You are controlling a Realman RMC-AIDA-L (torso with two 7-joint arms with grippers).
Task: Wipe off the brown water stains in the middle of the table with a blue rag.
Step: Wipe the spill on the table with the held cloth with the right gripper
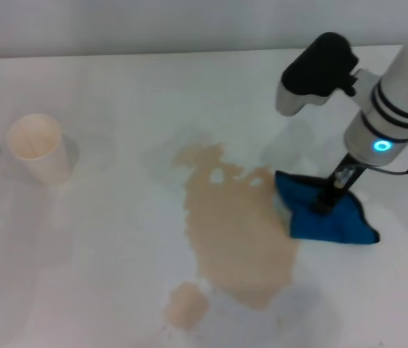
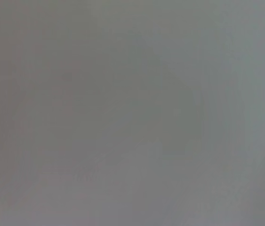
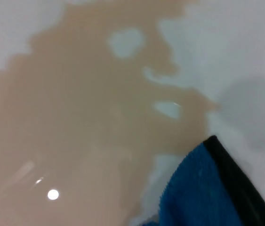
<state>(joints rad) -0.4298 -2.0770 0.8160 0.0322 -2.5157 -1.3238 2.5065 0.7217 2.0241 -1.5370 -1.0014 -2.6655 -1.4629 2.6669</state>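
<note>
Right gripper [image 1: 328, 197] pinched on the blue rag [image 1: 327, 217] — rag flat on the table [image 1: 102, 246], touching the brown water stains [image 1: 236, 232] at their edge.

The head view is bright and evenly lit from above, with a soft, slightly hazy look and little contrast on the white table [image 1: 102, 290]. Shadows are faint and diffuse: a pale grey one lies beside the paper cup [image 1: 37, 148], and another falls under the right arm near the blue rag [image 1: 327, 214]. The brown water stains [image 1: 236, 232] have soft edges. The left wrist view is a flat, dim grey field with nothing in focus. The right wrist view is close and blurred; the stains [image 3: 90, 117] carry small white glints of reflected lamp light, the rag's [image 3: 203, 188] pile is soft, and a grey shadow lies on the table [image 3: 254, 108].
</note>
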